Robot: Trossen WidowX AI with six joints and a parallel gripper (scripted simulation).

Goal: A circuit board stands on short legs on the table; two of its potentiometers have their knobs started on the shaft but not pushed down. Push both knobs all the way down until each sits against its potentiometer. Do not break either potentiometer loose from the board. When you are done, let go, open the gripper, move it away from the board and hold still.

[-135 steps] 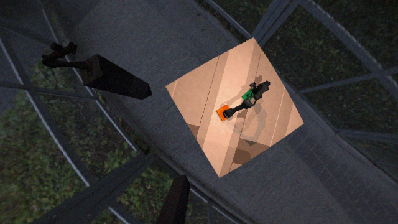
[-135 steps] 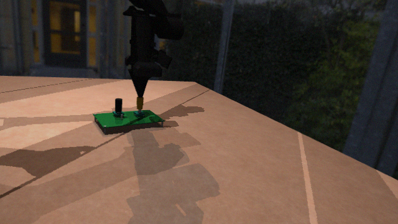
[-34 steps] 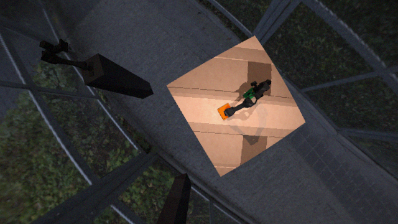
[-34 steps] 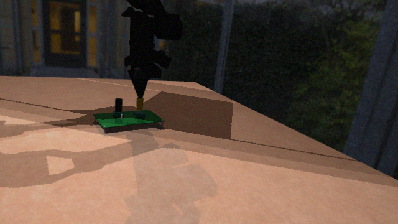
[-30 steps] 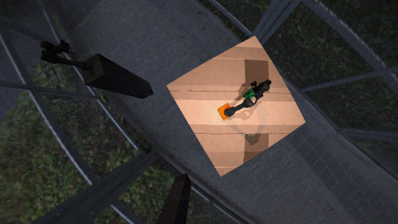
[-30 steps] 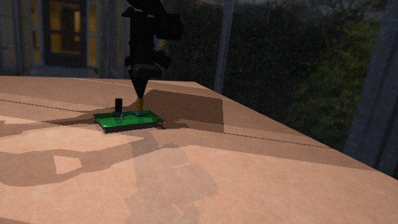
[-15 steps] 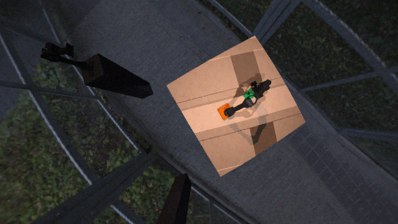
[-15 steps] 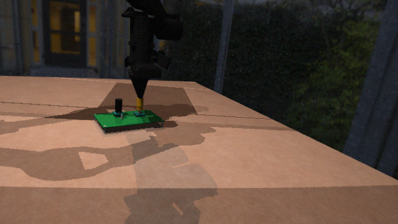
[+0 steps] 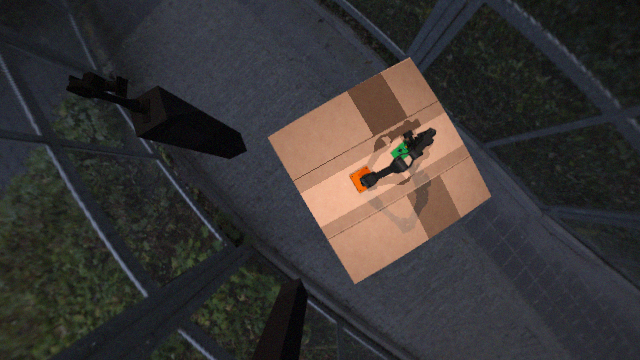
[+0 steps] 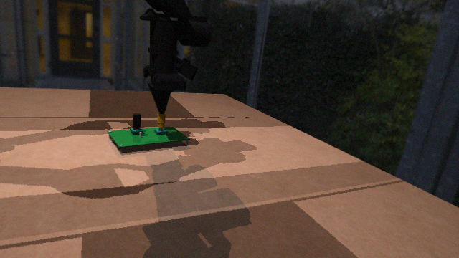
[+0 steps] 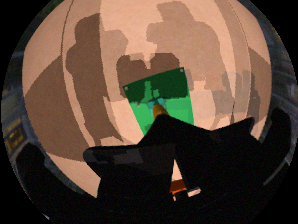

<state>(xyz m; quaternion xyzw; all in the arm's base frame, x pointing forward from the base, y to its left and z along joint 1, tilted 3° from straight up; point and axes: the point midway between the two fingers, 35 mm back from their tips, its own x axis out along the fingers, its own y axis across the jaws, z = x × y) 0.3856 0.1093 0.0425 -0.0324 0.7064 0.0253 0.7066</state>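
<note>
A green circuit board [image 10: 147, 138] [image 9: 396, 153] [image 11: 168, 99] stands on short legs on the cardboard-coloured table [image 10: 323, 179]. A black knob [image 10: 136, 121] sits high on the board's left potentiometer. A yellow knob [image 10: 161, 120] [image 11: 158, 111] sits on the right potentiometer. My gripper [image 10: 161, 110] [image 11: 161, 117] is shut, points straight down and its tip rests on top of the yellow knob. In the wrist view the fingers hide most of the yellow knob, and the black knob is not clear there.
The arm's orange base plate [image 9: 359, 180] is fixed to the table [image 9: 380, 240] beside the board. The table's right edge [image 10: 362, 158] drops off toward a dark garden. Large shadows fall across the table top.
</note>
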